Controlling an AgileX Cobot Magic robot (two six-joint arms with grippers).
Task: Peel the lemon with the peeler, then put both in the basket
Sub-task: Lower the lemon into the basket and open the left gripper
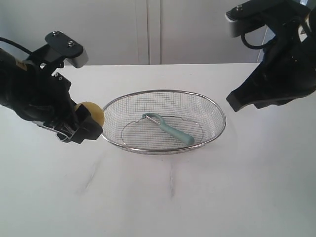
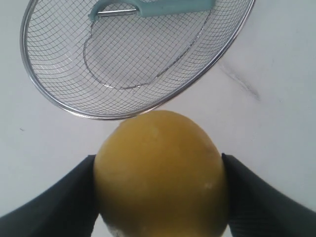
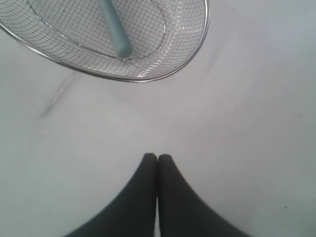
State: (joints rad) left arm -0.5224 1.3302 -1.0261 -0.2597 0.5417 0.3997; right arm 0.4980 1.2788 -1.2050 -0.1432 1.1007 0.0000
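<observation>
The wire-mesh basket [image 1: 214, 109] sits mid-table, and the teal peeler [image 1: 170, 129] lies inside it, blade end toward the left. My left gripper [image 1: 85, 124] is shut on the yellow lemon [image 1: 93, 113], held just outside the basket's left rim. In the left wrist view the lemon [image 2: 160, 173] fills the space between both dark fingers, with the basket [image 2: 148, 106] and peeler [image 2: 153, 7] beyond. My right gripper [image 1: 236, 102] hangs raised to the right of the basket, shut and empty; its fingertips [image 3: 157, 157] meet over bare table near the basket [image 3: 173, 71] and peeler handle [image 3: 116, 32].
The white table [image 1: 173, 197] has faint grey scuff marks in front of the basket. A pale wall with a vertical panel seam stands behind the table's far edge.
</observation>
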